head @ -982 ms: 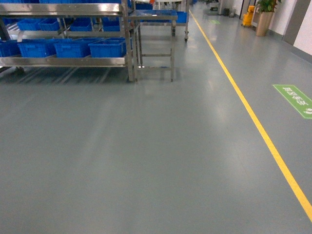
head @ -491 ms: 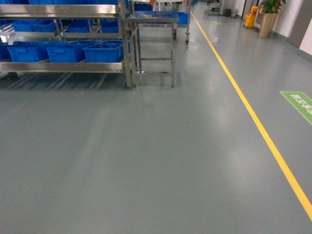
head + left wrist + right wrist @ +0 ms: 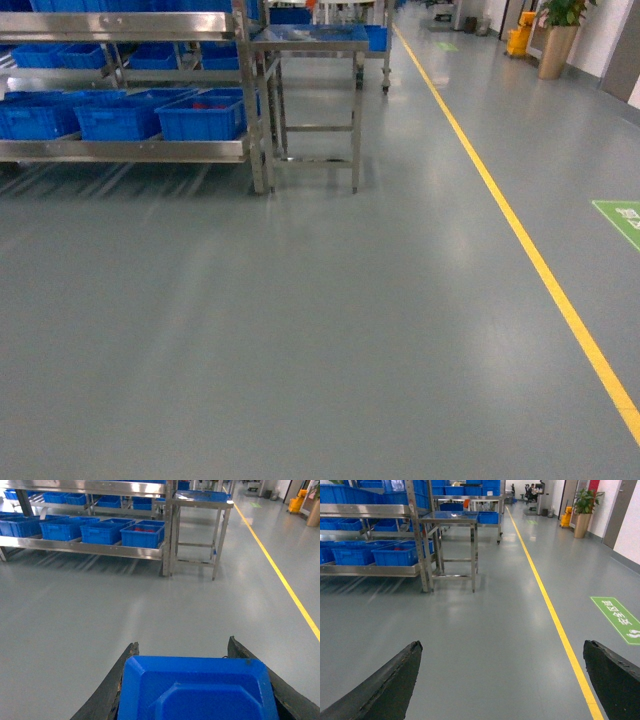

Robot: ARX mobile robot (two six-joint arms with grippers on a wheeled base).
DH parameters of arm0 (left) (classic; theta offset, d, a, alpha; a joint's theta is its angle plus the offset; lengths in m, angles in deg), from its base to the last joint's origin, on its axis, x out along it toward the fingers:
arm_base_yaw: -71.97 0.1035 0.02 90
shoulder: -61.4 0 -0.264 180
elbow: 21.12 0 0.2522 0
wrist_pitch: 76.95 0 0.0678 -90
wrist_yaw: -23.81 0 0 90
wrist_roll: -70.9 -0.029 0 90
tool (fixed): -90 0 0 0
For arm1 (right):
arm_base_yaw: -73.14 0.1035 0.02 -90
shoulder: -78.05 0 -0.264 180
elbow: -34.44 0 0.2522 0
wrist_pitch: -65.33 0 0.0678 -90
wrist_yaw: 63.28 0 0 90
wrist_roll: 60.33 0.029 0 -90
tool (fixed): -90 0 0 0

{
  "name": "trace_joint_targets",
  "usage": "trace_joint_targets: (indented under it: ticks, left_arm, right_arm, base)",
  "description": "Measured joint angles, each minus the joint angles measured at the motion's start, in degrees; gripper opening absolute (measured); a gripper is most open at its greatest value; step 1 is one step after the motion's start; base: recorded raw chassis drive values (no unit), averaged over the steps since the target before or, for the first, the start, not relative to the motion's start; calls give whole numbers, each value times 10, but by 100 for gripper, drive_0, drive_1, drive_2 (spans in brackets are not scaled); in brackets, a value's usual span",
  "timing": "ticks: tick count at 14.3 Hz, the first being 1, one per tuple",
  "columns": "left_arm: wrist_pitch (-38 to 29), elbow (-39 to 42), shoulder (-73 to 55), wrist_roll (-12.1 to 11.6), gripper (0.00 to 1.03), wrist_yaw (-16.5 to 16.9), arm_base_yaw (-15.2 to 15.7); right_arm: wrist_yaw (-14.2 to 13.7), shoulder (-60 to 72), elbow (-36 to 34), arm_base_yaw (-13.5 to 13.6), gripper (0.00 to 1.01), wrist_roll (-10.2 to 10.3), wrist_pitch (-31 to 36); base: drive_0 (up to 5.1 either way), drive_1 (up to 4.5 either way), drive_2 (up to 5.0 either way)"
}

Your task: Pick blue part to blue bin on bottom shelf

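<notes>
The blue part (image 3: pixel 197 690), a blue block with a stepped face, fills the bottom of the left wrist view. My left gripper (image 3: pixel 183 644) is shut on it, one black finger on each side. My right gripper (image 3: pixel 502 643) is open over bare floor, nothing between its fingers. Far ahead to the left, the bottom shelf (image 3: pixel 130 150) (image 3: pixel 85 547) of a steel rack carries a row of blue totes. One blue bin (image 3: pixel 102 530) (image 3: pixel 118 115) stands beside the rightmost tote (image 3: pixel 142 534), which shows red contents. Neither gripper appears in the head view.
A square-topped steel table (image 3: pixel 310 45) (image 3: pixel 451 520) stands right of the rack. A yellow floor line (image 3: pixel 520 230) runs away on the right, with a green floor sign (image 3: pixel 622 218) beyond it. Grey floor lies between me and the rack. A potted plant (image 3: pixel 557 35) stands far right.
In the head view the rack and table have come nearer and sit lower in the frame. The green floor sign has slid right.
</notes>
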Motion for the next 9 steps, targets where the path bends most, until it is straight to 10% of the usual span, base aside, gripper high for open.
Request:
trace_joint_targets:
  ticks: [9]
  left_arm:
    - [1, 0, -1, 0, 43, 0, 0]
  right_arm:
    - [0, 0, 0, 0, 98, 0, 3]
  base:
    - [1, 433, -431]
